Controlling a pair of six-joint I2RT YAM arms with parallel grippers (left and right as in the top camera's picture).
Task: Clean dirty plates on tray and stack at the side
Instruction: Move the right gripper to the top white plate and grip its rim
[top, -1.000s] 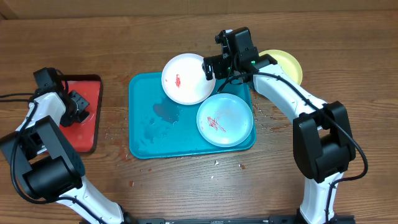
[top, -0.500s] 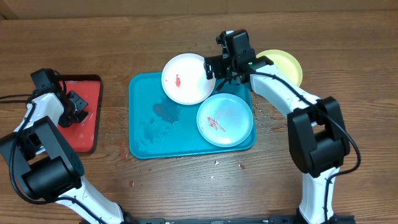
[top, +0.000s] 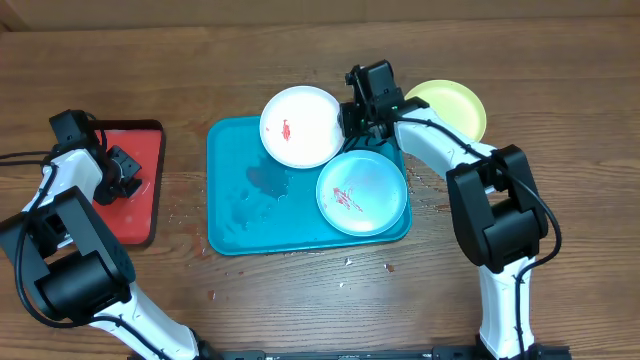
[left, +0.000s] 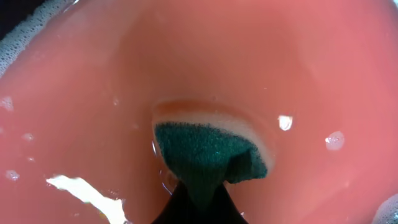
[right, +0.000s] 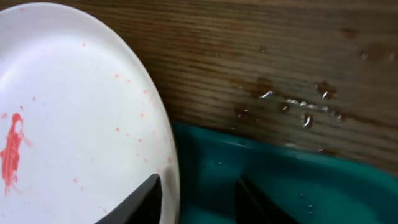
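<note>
Okay, right gripper (right: 198, 198) jaws straddle white plate (right: 74, 112) rim, not pinched; a shallow bite could slip. Left gripper (left: 198, 202) clenches sponge (left: 208, 155).

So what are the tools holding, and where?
Left tool pinches the sponge by one end. Right tool straddles the white plate's rim; whether it grips cannot be told.

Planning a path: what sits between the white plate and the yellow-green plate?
The right gripper, at the white plate's rim, with the yellow-green plate beyond; the overhead view shows it.
</note>
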